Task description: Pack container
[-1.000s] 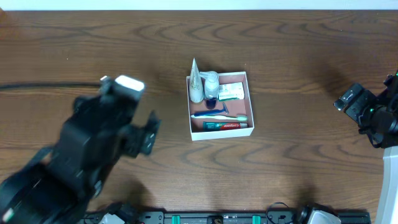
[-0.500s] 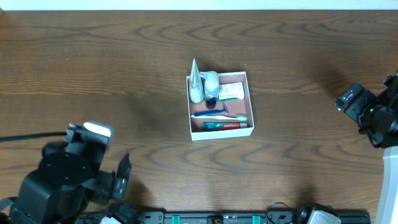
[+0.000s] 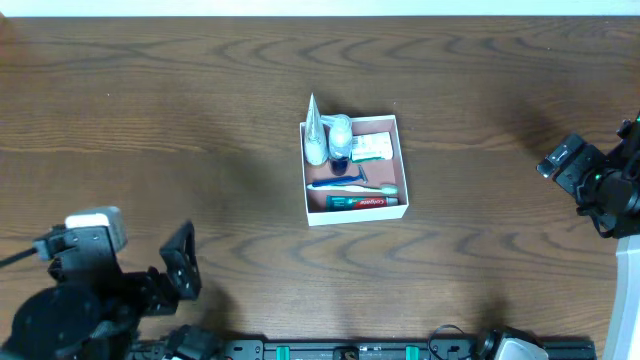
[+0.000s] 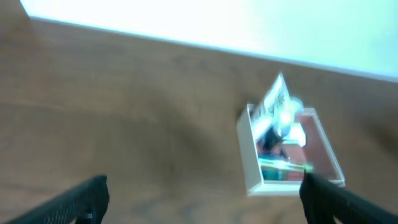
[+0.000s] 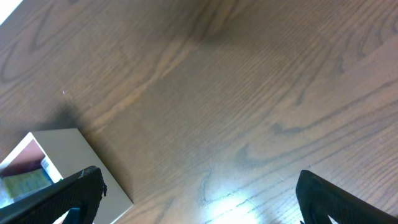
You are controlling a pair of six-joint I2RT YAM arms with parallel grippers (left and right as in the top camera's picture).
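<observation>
The container (image 3: 402,158), a shallow square white box with a reddish-brown inside, sits mid-table. In it lie a white tube, a small bottle, a green-white carton (image 3: 372,148), a blue razor, a toothbrush and a red-green toothpaste box (image 3: 357,202). It also shows blurred in the left wrist view (image 4: 252,165) and at the lower left of the right wrist view (image 5: 81,162). My left gripper (image 3: 180,272) is open and empty at the front left, far from the box. My right gripper (image 3: 560,160) is open and empty at the right edge.
The dark wooden table (image 3: 200,120) spreads around the box. A black rail with fittings (image 3: 350,350) runs along the front edge. A pale wall strip (image 4: 186,18) shows beyond the far table edge.
My left arm has drawn back from near the box toward the front left corner. The right arm and the box's contents have not moved.
</observation>
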